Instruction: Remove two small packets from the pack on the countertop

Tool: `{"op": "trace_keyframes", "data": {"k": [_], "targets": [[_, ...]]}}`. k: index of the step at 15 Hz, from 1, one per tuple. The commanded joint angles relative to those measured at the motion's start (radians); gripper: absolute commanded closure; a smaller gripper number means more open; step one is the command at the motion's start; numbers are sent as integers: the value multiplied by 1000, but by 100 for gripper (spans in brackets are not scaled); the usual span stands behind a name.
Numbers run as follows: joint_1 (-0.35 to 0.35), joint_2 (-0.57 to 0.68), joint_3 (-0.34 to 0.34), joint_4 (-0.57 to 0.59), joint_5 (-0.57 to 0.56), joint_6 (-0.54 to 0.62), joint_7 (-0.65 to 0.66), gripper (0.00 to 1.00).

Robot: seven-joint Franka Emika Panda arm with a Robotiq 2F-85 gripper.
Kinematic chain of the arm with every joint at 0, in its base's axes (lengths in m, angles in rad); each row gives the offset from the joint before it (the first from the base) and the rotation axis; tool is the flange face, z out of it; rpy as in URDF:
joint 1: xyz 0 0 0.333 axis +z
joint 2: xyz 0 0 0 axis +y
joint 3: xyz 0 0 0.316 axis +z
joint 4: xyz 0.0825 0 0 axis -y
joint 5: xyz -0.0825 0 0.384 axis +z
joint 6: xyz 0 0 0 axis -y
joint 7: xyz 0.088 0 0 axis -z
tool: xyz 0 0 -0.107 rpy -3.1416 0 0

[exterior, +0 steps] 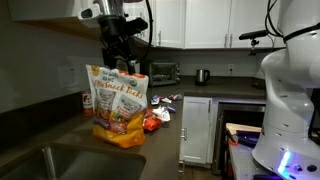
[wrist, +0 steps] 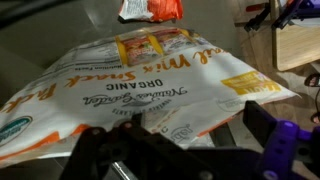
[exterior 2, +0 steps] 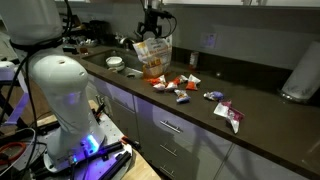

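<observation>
The pack (exterior: pixel 118 105) stands upright on the dark countertop (exterior: pixel 60 130). It is a glossy bag with an orange-yellow base and a white printed upper. It also shows in an exterior view (exterior 2: pixel 152 58) and fills the wrist view (wrist: pixel 150 80). My gripper (exterior: pixel 122 62) hangs just above the pack's top, seen also in an exterior view (exterior 2: pixel 152 32). In the wrist view my gripper (wrist: pixel 185 150) is open, its fingers either side of the bag's top edge. Several small packets lie on the counter beside the pack (exterior: pixel 152 122) (exterior 2: pixel 178 84). A red-orange one shows in the wrist view (wrist: pixel 150 8).
A toaster oven (exterior: pixel 160 72) and a kettle (exterior: pixel 202 76) stand at the back of the counter. A steel sink (exterior: pixel 60 160) lies near the pack. More packets trail along the counter (exterior 2: pixel 228 114). The robot's white base (exterior 2: pixel 60 90) stands in front.
</observation>
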Motion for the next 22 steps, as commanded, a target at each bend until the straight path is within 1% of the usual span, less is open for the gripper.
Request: {"op": "trace_keyframes", "data": {"k": [1, 8, 15, 18, 22], "targets": [[-18, 3, 14, 12, -26, -17, -40, 0], [-12, -15, 26, -51, -22, 43, -61, 0], [-9, -32, 43, -122, -21, 126, -72, 0], [-9, -39, 44, -114, -34, 132, -65, 0], [-9, -30, 42, -66, -64, 113, -64, 0]]}}
